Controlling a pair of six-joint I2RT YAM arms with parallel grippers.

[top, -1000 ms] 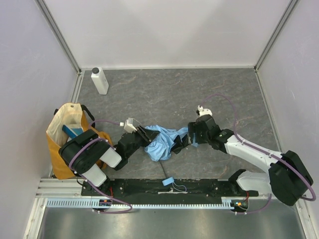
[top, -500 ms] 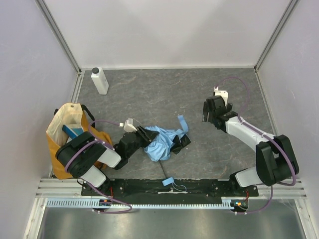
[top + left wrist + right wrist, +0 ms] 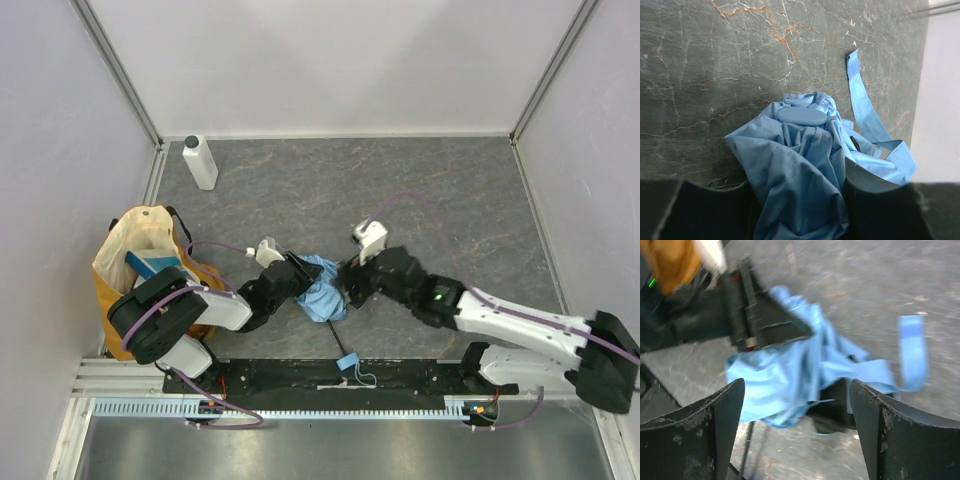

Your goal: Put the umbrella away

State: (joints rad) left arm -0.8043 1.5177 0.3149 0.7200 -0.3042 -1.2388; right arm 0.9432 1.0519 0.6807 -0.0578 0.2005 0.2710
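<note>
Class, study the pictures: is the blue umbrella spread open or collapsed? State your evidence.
Collapsed: the umbrella lies as a crumpled fabric bundle on the table, canopy unstretched, strap trailing loose.

The umbrella [image 3: 800,175] is thin matt cloth; the table [image 3: 715,60] is smooth, marble-veined.

Bright, even diffuse light, soft shadows, top view sharp, right wrist view motion-blurred, umbrella [image 3: 785,375] smeared
</note>
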